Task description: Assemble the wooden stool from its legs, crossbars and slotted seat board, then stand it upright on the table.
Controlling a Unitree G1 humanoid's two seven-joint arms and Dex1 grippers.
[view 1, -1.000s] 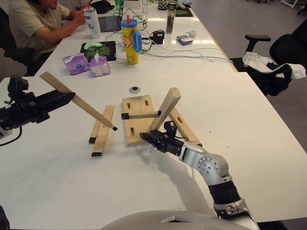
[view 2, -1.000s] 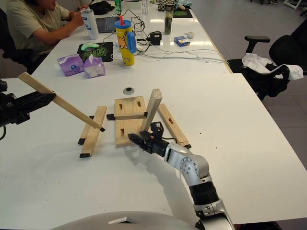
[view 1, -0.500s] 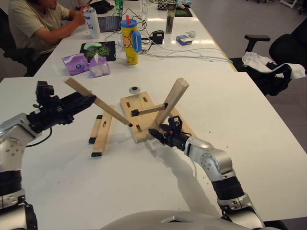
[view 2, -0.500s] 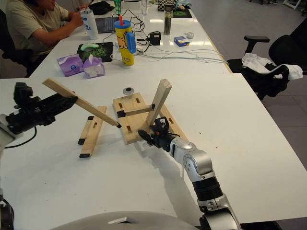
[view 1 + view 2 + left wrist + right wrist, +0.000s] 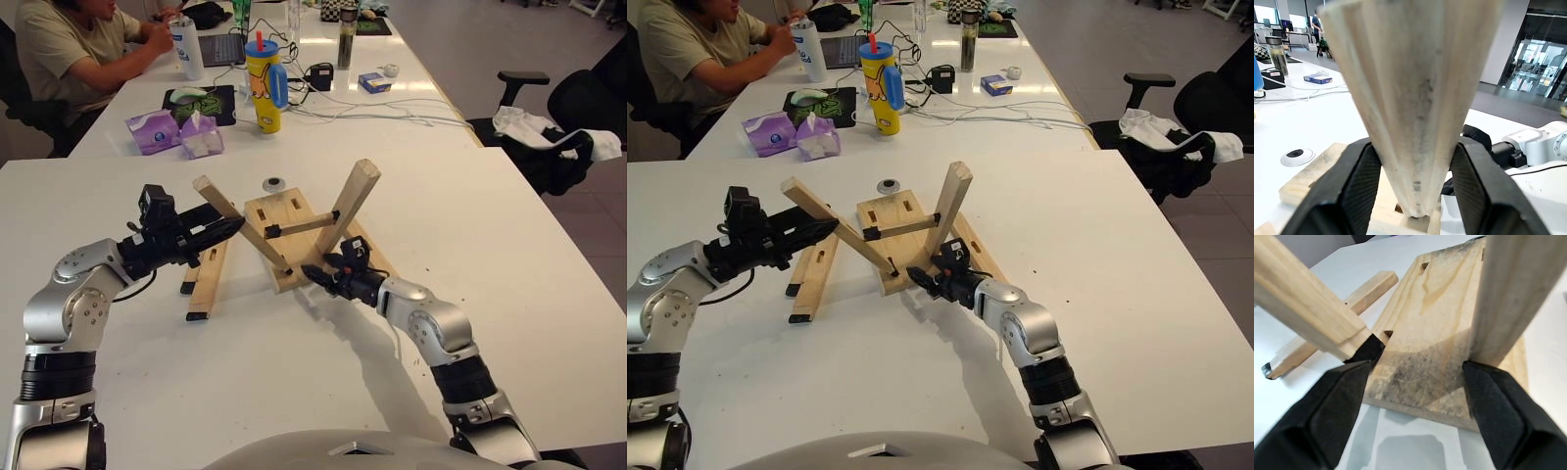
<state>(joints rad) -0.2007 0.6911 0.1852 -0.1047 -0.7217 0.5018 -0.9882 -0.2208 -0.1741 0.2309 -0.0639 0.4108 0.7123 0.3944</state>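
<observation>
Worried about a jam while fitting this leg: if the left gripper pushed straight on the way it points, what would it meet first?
Probably the upright leg on the seat board: the left gripper points level, across its held leg, whose tip sits at the board. The right gripper lies just beyond.

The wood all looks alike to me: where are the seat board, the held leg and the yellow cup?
Seat board [image 5: 282,212]: left eye view, bare top face.
Held leg [image 5: 260,245]: left eye view, middle.
Yellow cup [image 5: 265,98]: left eye view, its side.
</observation>
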